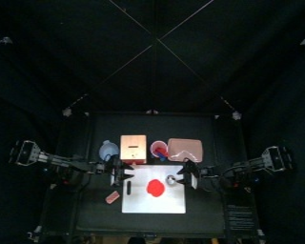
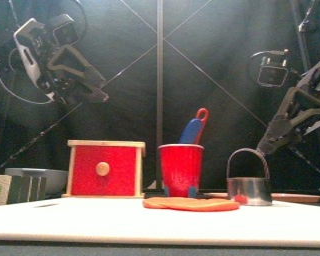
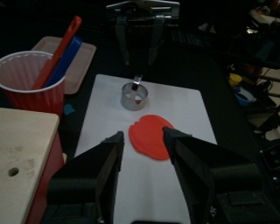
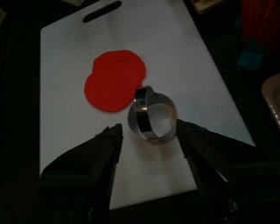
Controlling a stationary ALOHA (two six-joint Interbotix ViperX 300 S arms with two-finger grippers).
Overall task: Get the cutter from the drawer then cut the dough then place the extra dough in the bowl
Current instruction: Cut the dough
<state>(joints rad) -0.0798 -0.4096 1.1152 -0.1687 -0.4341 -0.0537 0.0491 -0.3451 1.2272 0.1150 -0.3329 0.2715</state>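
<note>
Nearest the lens in the front view lies the white cutting board [image 2: 83, 222], spanning the bottom of the frame on the black counter and serving as the work surface. At upper left, the left tool [image 3: 140, 134] hangs raised over the board's left side, jaws spread wide and empty, judged to be standing clear of the cutting. Left of centre in the top view is the blue-grey bowl [image 1: 108, 150], set behind the board, where it can take the extra dough. Next rightward stands the pale wooden box [image 2: 105, 168], its red drawer front flush; the cutter is already out. At centre, the red cup [image 2: 180, 168] holds a blue knife [image 2: 192, 130] and a red knife [image 2: 202, 114] upright. In front of it the red dough [image 2: 190, 204] lies flat and whole on the board. Just right of the dough stands the metal cutter [image 2: 248, 185], rim down, its wire handle arched upward where a tool could pinch it. At right, the right tool [image 4: 149, 129] hovers above the cutter, jaws parted and gripping nothing. Rightmost in the back row is the pink tray [image 1: 185, 147]. No brand, label or legible writing appears on any item.
</note>
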